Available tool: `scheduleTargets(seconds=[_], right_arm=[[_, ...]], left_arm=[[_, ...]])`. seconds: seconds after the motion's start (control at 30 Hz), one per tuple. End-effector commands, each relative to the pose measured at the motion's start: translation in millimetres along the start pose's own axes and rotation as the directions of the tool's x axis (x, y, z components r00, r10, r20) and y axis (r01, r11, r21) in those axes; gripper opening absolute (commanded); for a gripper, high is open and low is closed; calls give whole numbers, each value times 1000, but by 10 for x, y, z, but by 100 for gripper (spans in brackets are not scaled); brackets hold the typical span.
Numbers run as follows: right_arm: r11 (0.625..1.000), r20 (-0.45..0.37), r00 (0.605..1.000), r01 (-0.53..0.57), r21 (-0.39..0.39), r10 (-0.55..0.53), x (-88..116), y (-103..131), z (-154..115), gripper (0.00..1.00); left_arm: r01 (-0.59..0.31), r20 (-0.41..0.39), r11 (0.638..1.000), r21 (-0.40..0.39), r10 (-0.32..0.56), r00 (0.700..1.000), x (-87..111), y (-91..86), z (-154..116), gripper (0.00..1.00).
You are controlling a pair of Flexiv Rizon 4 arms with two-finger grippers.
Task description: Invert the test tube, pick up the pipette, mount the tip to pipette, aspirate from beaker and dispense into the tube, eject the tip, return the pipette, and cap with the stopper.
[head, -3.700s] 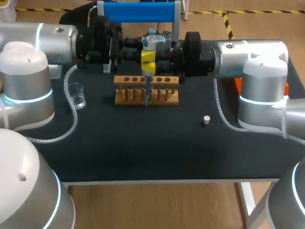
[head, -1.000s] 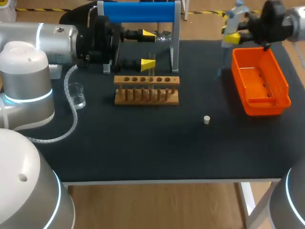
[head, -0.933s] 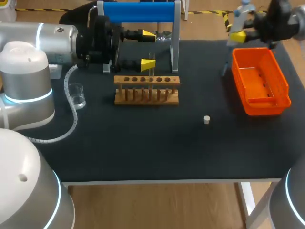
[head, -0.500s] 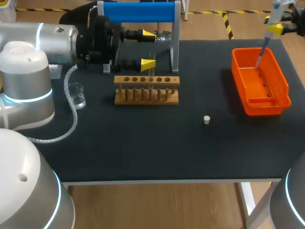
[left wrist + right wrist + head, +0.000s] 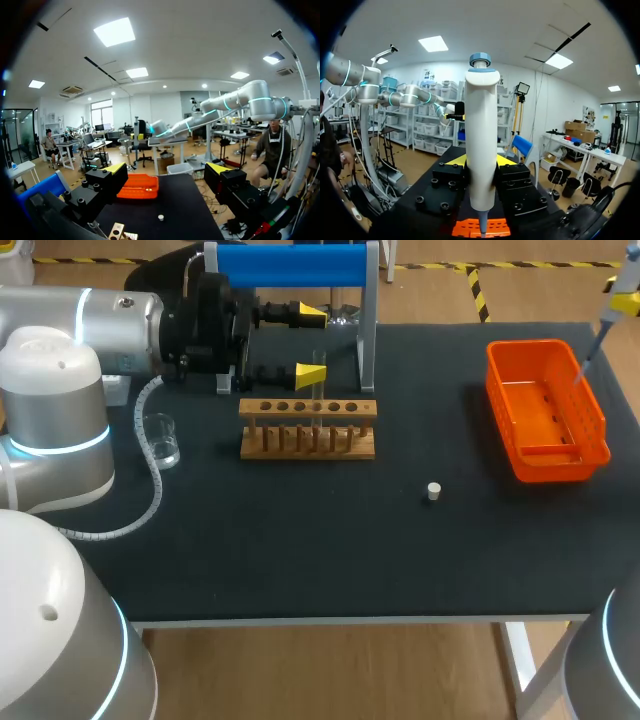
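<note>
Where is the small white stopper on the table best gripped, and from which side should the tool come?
Grip the stopper across its round side wall, straight down from above. It sits low on the table, apart from the wooden rack and orange bin, so there is likely room on both sides; a sideways approach may push it away.

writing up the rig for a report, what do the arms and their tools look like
The left arm and right arm are rounded silver shells with glowing cyan rings; the left has white joint caps and a white spiral cable. The left tool and right tool are blocky black, with yellow wedge tips.
</note>
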State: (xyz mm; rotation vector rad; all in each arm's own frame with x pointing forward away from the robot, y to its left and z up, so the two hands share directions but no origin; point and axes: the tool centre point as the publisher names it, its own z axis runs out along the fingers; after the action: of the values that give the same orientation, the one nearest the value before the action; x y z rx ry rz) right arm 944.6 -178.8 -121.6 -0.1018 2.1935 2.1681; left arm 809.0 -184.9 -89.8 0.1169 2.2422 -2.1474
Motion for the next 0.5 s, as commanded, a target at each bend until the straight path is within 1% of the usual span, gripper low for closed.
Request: scheduleTargets(seconds=[0.03,0.1,0.23,0.5], right_arm=[[999,-10,1000,-27,-38,27,-21,-82,-5,0],[997,-12,999,-45,-58,44,-28,-109,4,0],[997,-10,999,-43,-58,42,-37,-132,33,0],[999,-20,1000,-24,-38,23,-41,-101,99,0]], left_arm=[[-1,0,1000,1,1,1000,0,2,2,100],[-1,0,1000,1,1,1000,0,2,2,100],[-1,0,1000,1,1,1000,0,2,2,100],[-1,0,1000,1,1,1000,0,2,2,100]])
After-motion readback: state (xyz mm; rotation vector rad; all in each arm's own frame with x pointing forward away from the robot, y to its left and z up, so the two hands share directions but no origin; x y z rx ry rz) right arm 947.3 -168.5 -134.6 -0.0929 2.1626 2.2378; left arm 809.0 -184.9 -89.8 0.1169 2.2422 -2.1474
